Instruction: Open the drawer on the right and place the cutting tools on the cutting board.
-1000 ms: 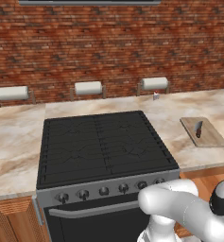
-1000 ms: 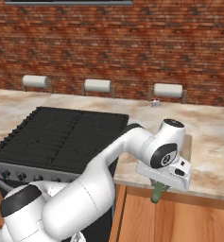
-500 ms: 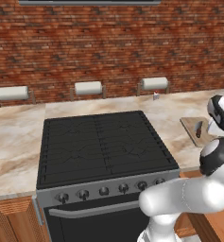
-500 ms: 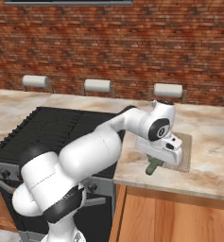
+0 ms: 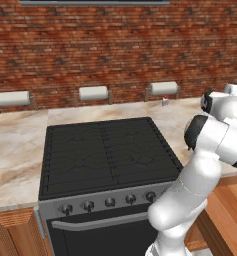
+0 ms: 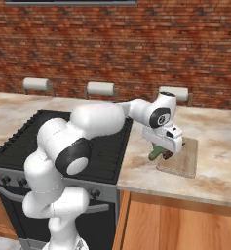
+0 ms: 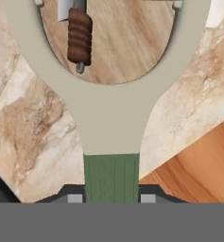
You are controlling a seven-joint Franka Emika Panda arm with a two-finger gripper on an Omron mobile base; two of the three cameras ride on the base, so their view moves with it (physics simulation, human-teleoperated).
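Note:
My gripper [image 6: 162, 152] hangs just above the left edge of the cutting board [image 6: 181, 157], shut on a cutting tool with a green handle [image 6: 156, 153]. In the hand view the gripper [image 7: 111, 198] clamps that green handle [image 7: 111, 176], and the tool's pale forked head [image 7: 111, 113] reaches out over the board [image 7: 127, 47]. A second cutting tool, a knife with a ribbed brown handle [image 7: 80, 40], lies on the board. The wood-grain drawer [image 6: 180, 224] sits below the counter edge and looks pulled out [image 5: 227, 205]. In the left base view my own arm [image 5: 210, 140] hides the board.
A black stove [image 5: 105, 150] stands left of the board, with knobs and an oven door below. Paper-towel rolls [image 6: 174, 93] hang along the brick wall behind. Beige marbled countertop [image 6: 214, 136] runs around the board.
The arm has swung up from the drawer and over the counter, carrying the green-handled tool to the board's left edge. The grip on it has not changed.

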